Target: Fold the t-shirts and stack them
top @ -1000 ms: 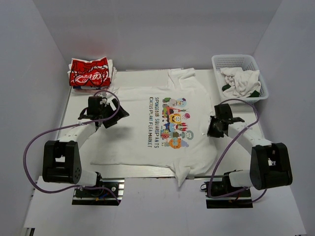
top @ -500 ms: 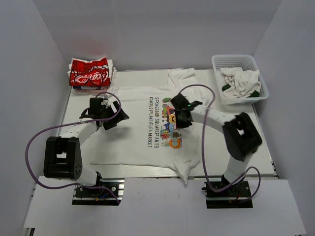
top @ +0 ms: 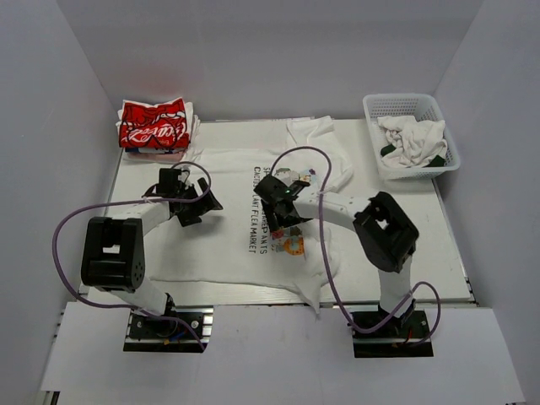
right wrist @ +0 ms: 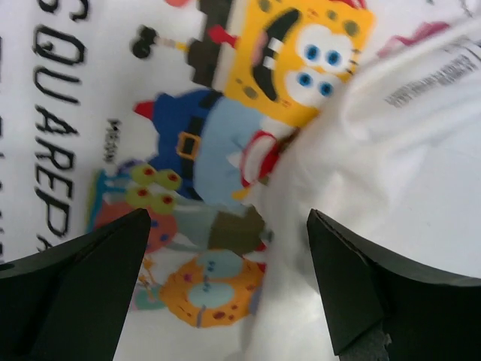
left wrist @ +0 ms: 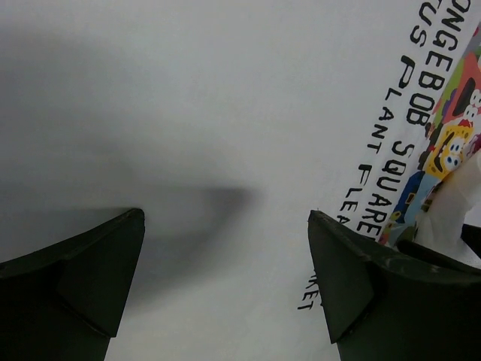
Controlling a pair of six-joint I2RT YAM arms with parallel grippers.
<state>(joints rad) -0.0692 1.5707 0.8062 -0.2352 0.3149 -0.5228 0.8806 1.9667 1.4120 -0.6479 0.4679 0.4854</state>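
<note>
The right fingers (right wrist: 71,289) have been carried from the right side of the counter (top: 434,221) to the middle of the white t-shirt (top: 215,249), whose right half is now drawn over the cartoon print. They are spread wide above the cloth, with nothing held. The left fingers (left wrist: 71,289) are also spread wide, over the shirt's plain left part. The red t-shirt (top: 153,125) is seen folded on a stack at the back left corner. The white basket (top: 411,101) at back right is filled with crumpled white cloth (top: 413,139).
</note>
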